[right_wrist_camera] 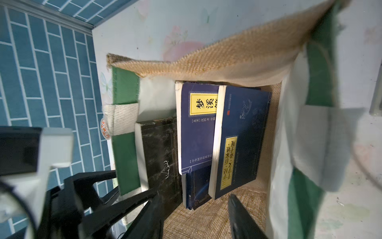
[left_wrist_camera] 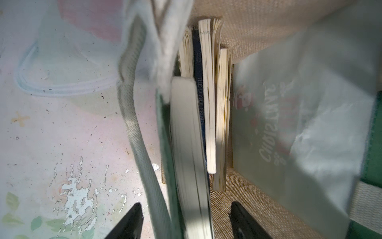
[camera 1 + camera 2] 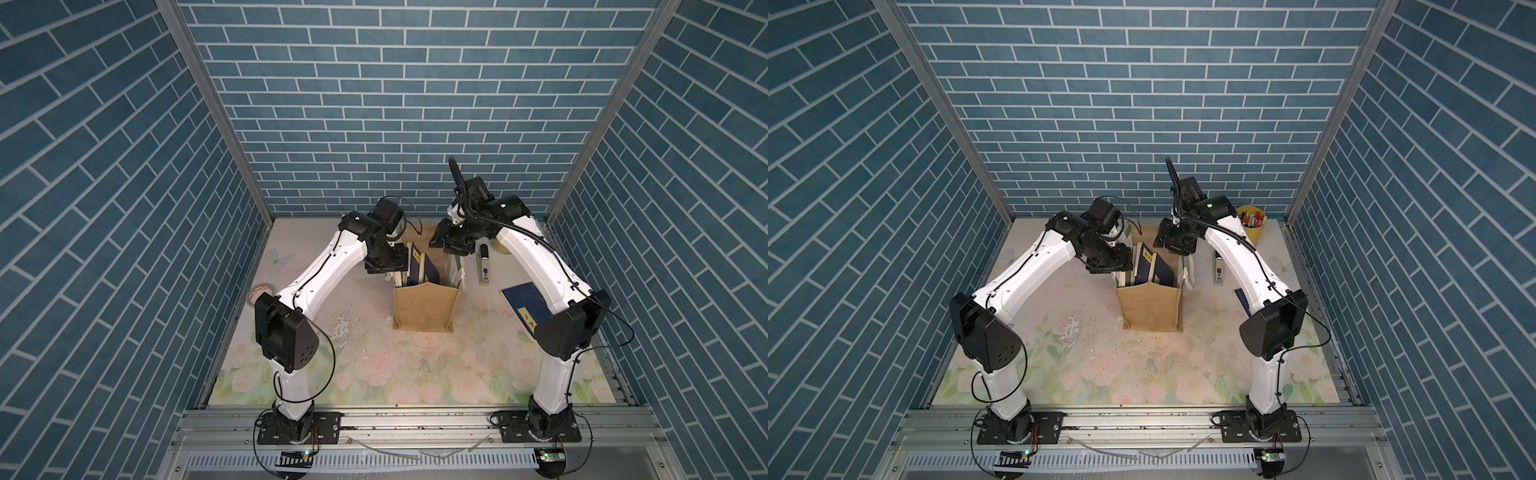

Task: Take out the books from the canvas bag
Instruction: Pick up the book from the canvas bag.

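Note:
The canvas bag stands upright mid-table with several books on edge inside. My left gripper is at the bag's left rim, open. One finger is outside the green side wall and one inside, with the wall and a thick book's page block between them, untouched. My right gripper hovers open over the bag's far right part, above a black book and dark blue ones. One dark blue book lies on the table under the right arm.
A stapler lies right of the bag and a yellow pen cup stands at the back right. A small bowl sits at the left edge. White woven handles hang by the bag's sides.

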Tool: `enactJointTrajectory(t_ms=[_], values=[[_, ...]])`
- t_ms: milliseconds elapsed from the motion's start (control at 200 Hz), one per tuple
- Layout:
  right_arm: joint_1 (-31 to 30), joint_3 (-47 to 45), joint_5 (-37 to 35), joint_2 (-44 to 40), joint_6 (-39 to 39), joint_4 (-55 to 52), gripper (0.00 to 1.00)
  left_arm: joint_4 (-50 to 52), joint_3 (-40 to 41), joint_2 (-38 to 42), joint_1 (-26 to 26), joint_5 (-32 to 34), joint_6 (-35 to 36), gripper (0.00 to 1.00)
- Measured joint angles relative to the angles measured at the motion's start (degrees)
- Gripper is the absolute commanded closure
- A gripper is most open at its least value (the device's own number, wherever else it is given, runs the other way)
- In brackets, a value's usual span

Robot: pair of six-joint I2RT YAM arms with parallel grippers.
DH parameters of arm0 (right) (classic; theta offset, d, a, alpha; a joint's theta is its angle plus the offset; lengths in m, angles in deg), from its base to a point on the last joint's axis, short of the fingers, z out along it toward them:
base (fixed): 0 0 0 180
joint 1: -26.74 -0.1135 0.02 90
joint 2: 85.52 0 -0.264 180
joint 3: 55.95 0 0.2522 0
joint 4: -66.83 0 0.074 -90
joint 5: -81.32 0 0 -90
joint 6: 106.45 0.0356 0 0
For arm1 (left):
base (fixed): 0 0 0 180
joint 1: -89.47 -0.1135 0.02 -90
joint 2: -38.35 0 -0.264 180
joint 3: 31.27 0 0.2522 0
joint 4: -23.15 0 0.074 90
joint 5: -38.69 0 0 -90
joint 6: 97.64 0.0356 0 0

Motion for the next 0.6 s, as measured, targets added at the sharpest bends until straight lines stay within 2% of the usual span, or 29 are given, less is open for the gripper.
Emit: enactJointTrajectory(t_ms=[95, 225, 315, 600], values=[[-0.57, 0.0, -0.46, 2.1, 0.0, -0.07, 0.5, -0.61, 1.53, 1.22, 0.0, -1.11, -0.87, 0.27], [-0.94, 0.0, -1.57, 4.61, 0.02, -0.39, 0.51, -0.59, 2.67, 2.19, 0.0, -2.43, -1.62, 0.13], [-1.16, 0.0, -2.6, 6.01, 0.02, -1.03, 0.51, -0.07, 2.47, 2.25, 0.0, -3.02, -0.98, 0.07], [-1.29, -0.02, -5.79, 7.04, 0.2, -1.77, 0.5, 6.82, -0.28, 1.07, 0.48, -6.25, 2.36, 0.07]])
